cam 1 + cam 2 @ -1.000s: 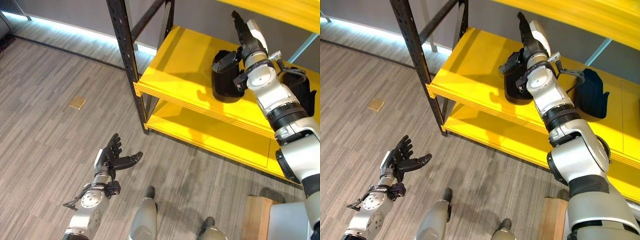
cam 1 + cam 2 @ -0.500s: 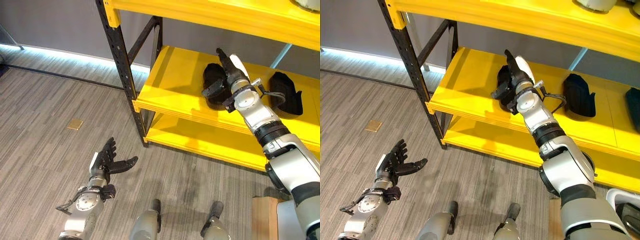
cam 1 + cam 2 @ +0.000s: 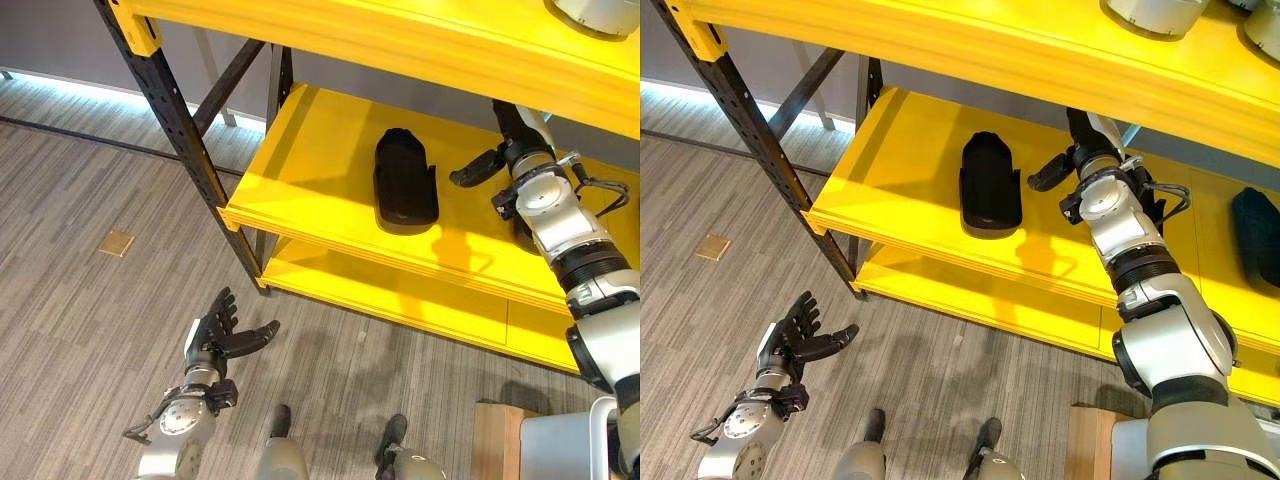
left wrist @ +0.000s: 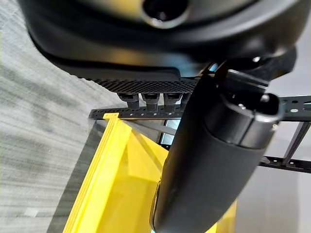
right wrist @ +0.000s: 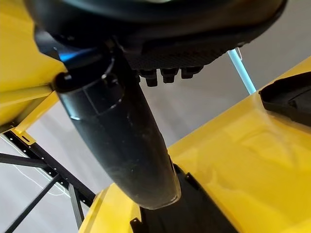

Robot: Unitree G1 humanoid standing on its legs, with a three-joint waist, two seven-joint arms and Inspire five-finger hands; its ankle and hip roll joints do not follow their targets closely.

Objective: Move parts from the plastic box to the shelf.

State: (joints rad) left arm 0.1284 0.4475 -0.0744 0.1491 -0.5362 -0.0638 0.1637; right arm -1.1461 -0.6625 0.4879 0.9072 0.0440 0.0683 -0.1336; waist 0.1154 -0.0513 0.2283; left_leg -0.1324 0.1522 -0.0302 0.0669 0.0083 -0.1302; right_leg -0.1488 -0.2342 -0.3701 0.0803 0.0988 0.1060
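Yellow shelf (image 3: pixel 330 150) on a black frame over grey plank floor, black part (image 3: pixel 404 182) lying on its middle level, right hand (image 3: pixel 512 140) just beside it, fingers spread and empty, left hand (image 3: pixel 222 332) open low over the floor, another dark part (image 3: pixel 1256 222) cut off at the edge.

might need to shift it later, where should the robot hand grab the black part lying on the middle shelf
Probably across the narrow middle of the black part, coming from the shelf's open front. It lies flat and elongated, pointing front to back, with bare shelf on both long sides. The right robot hand, open, is nearest.
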